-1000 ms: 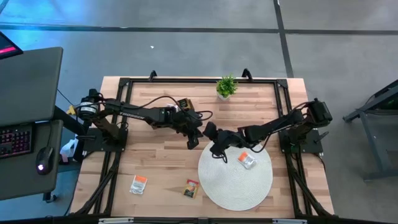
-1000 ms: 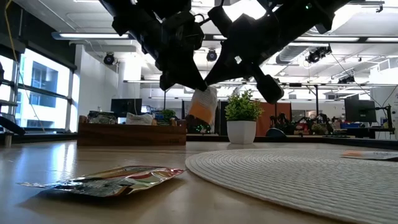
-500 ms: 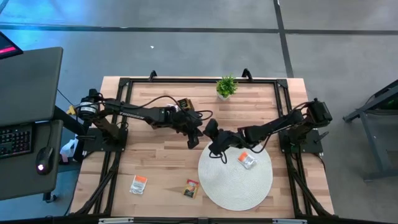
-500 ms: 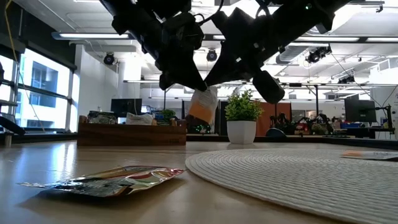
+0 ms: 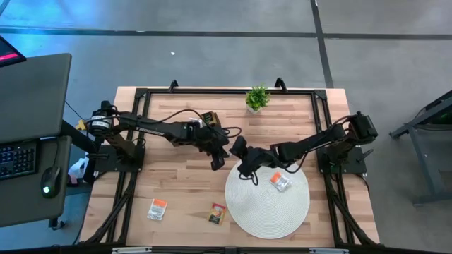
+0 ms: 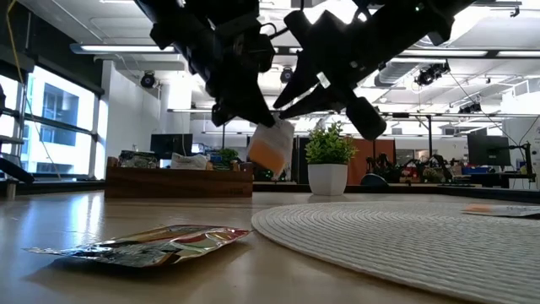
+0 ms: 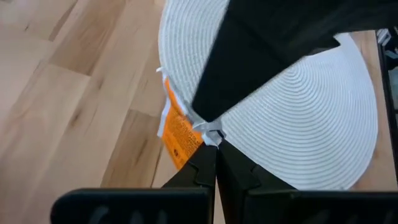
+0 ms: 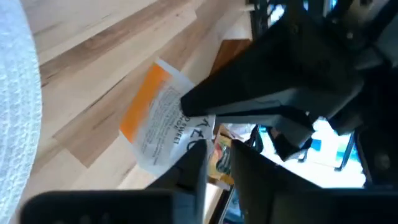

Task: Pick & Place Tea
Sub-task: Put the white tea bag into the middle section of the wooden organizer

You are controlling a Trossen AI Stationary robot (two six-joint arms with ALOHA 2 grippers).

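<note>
Both my arms meet above the middle of the table (image 5: 169, 176), just off the far-left edge of the round white mat (image 5: 268, 204).

My left gripper (image 5: 218, 159) is pinched fully shut on the top edge of a white-and-orange tea sachet (image 6: 272, 145). The sachet hangs in the air, tilted, clear of the wood; the left wrist view shows it (image 7: 179, 132) over the mat's rim (image 7: 292, 143), with my left fingertips (image 7: 214, 163) closed tight together on it.

My right gripper (image 5: 245, 169) sits right against the left one, at the same sachet. In the right wrist view my fingers (image 8: 194, 157) show a narrow gap, with the sachet (image 8: 158, 121) at their tips. I cannot tell whether the right jaws grip it or are just slightly parted beside it.

Other tea: one sachet (image 5: 281, 182) lies on the mat, right of centre. Two more lie on the bare wood near the front edge: a white-and-orange one (image 5: 157, 209) to the left and a yellow-brown one (image 5: 217, 213) just beside the mat; one of these two (image 6: 143, 245) shows close up in the low view.

A small potted plant (image 5: 257, 98) stands at the far edge.
</note>
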